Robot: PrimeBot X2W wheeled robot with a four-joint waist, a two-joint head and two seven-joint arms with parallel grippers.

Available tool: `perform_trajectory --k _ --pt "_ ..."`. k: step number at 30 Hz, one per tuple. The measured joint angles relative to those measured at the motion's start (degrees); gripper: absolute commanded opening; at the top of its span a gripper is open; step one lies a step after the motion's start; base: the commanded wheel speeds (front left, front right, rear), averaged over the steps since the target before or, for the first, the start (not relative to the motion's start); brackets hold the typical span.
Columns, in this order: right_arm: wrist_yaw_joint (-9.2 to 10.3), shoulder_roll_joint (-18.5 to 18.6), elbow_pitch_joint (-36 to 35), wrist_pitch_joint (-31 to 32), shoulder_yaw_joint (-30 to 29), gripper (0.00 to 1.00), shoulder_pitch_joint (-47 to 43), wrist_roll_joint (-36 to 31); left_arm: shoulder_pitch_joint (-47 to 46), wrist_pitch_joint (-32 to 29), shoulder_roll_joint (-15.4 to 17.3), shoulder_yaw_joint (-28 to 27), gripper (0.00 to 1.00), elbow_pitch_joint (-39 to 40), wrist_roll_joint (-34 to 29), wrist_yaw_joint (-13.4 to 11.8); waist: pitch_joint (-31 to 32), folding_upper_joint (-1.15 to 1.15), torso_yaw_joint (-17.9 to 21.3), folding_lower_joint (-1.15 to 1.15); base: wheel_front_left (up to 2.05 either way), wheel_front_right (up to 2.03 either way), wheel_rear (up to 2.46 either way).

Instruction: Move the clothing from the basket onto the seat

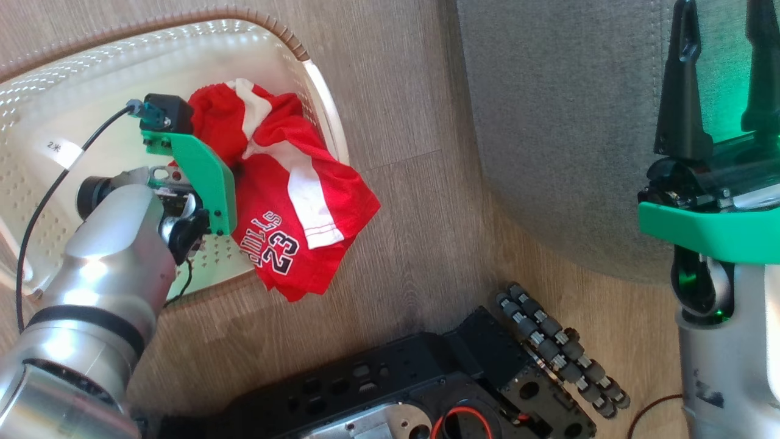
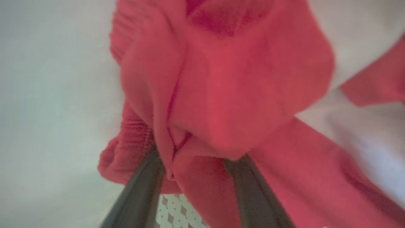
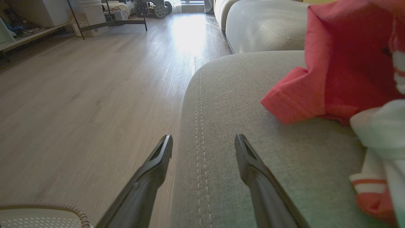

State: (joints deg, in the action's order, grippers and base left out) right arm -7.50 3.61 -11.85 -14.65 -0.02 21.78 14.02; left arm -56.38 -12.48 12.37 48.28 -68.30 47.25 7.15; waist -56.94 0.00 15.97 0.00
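**Left gripper in the basket, fingers spread around red cloth**

At the bottom of the head view, the robot's black base [image 1: 390, 390] stands on the wood floor [image 1: 414, 122]. From the lower left, the silver left arm reaches into the basket [image 1: 79, 85], which takes up the upper left of the frame. The clothing [image 1: 292, 207], red with a white stripe and a "23", lies at the basket's right end and drapes over its rim, near the centre of the frame.

In the left wrist view, the left gripper [image 2: 197, 155] has its two fingers apart. A bunched fold of that red cloth lies between and over the tips, and the fingers are not pressed together on it.

At the right edge of the head view, the right gripper [image 1: 723, 24] hangs over the edge of the seat [image 1: 560, 122], fingers spread and holding nothing. In the right wrist view, the seat's double seam runs up between those fingers. A second red garment [image 3: 341, 63] lies on the seat at the right of the frame, with a white piece with red stripes [image 3: 376, 126] below it. Another cushion [image 3: 265, 28] sits beyond, at the top.
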Motion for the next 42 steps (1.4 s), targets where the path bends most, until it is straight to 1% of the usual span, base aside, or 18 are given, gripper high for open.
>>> perform_trajectory --k 1,2,3,4,6,7,19,24,33,42 --pt "0.00 0.00 0.00 0.00 0.00 1.00 0.00 -0.01 -0.01 0.22 0.00 0.29 0.63 0.00 0.20 0.00 0.08 0.00 -0.04 0.00 0.00 0.00 0.00" --pt "0.00 -0.02 0.01 0.00 0.00 1.00 0.00 -0.01 -0.02 0.27 0.00 0.65 0.46 0.00 0.56 0.00 0.19 0.00 -0.06 0.00 0.00 0.00 0.00" --pt "0.00 -0.02 0.02 0.00 0.00 1.00 0.00 -0.02 -0.03 0.47 -0.01 0.93 0.41 0.01 0.89 0.00 0.31 0.00 -0.08 0.00 0.00 0.00 0.00" --pt "0.00 -0.02 0.08 0.00 0.00 1.00 0.00 -0.13 -0.03 0.47 -0.01 1.03 0.33 0.02 1.27 0.00 0.45 0.00 -0.10 0.00 0.00 0.00 0.00" --pt "0.00 -0.02 0.25 0.00 0.04 1.00 0.02 -0.54 -0.03 1.35 0.02 1.23 0.07 0.25 2.05 0.00 0.69 0.00 -0.18 0.00 0.00 0.00 0.00" --pt "0.00 -0.03 0.35 0.00 0.09 1.00 0.03 -0.54 -0.03 1.92 0.08 1.27 0.00 0.36 2.44 0.00 0.84 0.00 -0.20 0.00 0.00 0.00 0.00" --pt "0.00 -0.07 1.60 0.00 0.03 1.00 0.19 -0.54 0.97 4.00 0.26 3.18 0.00 1.30 7.51 -0.01 6.08 0.01 -0.24 0.00 0.00 0.00 0.00" --pt "0.00 -0.05 2.55 0.00 -0.04 1.00 0.09 -0.53 4.17 5.71 0.04 3.86 0.00 2.29 10.09 -0.01 9.47 0.00 -0.81 0.00 0.00 0.00 0.00" --pt "0.00 0.31 4.68 0.00 0.12 1.00 -0.51 -0.47 8.74 12.87 0.36 6.89 0.00 6.72 12.71 -0.01 18.20 0.01 -2.10 0.00 0.00 0.00 0.00" --pt "0.00 2.38 7.06 0.00 0.47 1.00 -4.38 0.13 12.66 18.69 0.62 10.69 0.00 10.73 14.40 -0.01 26.97 0.01 -4.43 0.00 0.00 0.00 0.00"
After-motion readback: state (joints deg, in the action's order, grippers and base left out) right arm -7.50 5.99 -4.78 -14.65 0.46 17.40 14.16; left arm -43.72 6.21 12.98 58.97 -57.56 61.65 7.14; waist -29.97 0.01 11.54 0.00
